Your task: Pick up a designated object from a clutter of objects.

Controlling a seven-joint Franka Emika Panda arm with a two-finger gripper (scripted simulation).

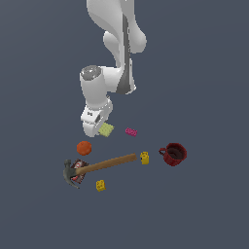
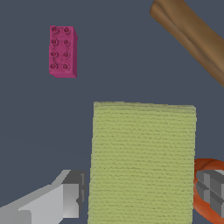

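The designated object, a flat pale yellow-green square plate (image 1: 106,129), lies on the dark floor under my hand. In the wrist view the plate (image 2: 142,153) fills the space between my two fingers (image 2: 72,197), which stand just outside its opposite edges with a thin gap at each side. My gripper (image 1: 93,128) (image 2: 140,199) is open, low over the plate and straddling it. The rest of the clutter lies around it.
A pink brick (image 1: 131,132) (image 2: 63,51) lies close by the plate. An orange ball (image 1: 84,147) (image 2: 202,173) sits just behind one finger. The wooden-handled hammer (image 1: 107,164) (image 2: 192,37), a small dark box (image 1: 80,171), two yellow bricks (image 1: 144,157) (image 1: 100,185) and a dark red mug (image 1: 173,154) lie nearer the camera.
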